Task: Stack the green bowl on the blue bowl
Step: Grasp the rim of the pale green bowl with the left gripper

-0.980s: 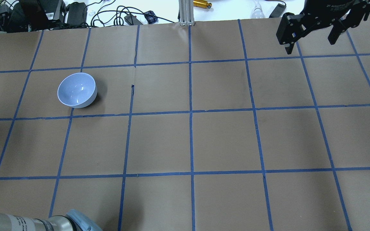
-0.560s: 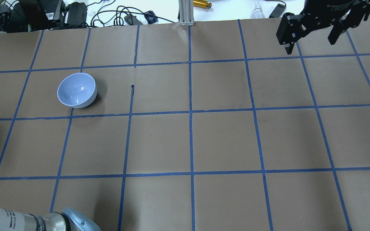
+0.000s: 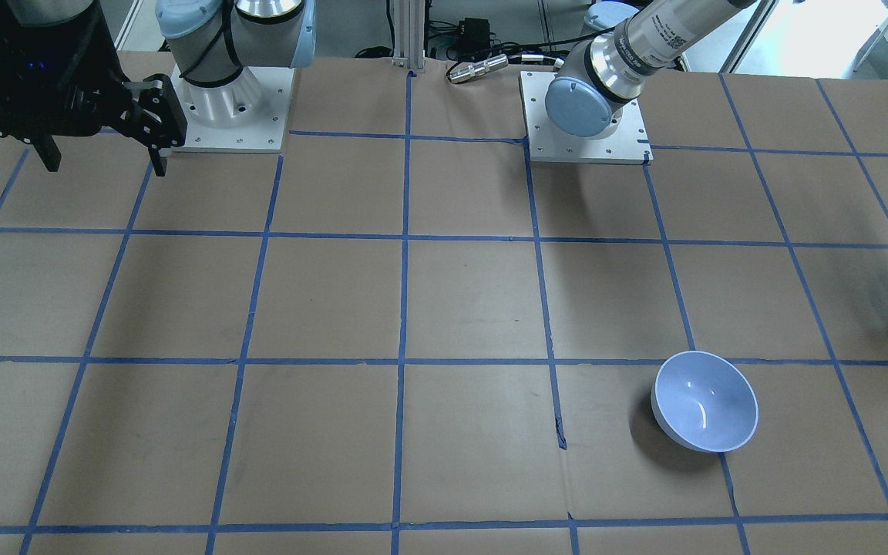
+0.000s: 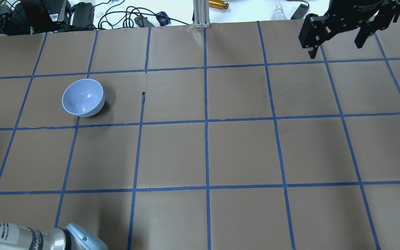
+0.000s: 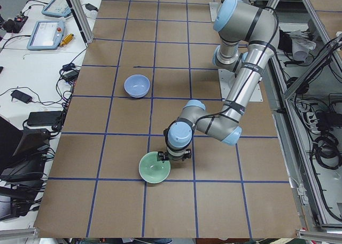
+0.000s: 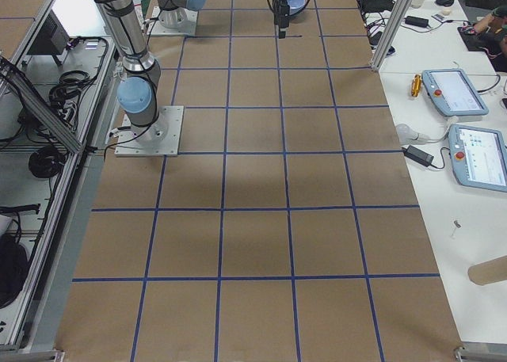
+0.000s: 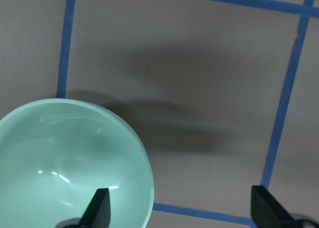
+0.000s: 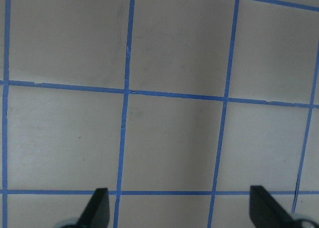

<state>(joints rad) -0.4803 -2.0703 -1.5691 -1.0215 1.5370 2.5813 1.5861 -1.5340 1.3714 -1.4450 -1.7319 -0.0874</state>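
On the brown worktop (image 7: 199, 63), lower the left gripper (image 7: 184, 213), jaws spread, squarely astride the rim of the green bowl (image 7: 65, 163) before you pinch.

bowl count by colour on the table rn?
green bowl: 1
blue bowl: 1
Total: 2 bowls

Overhead and front views oppose, sharing glossy periwinkle-blue bowl (image 4: 83, 97); side cams look along brown blue-gridded tabletop (image 5: 176, 57); wrist cams close, straight down.
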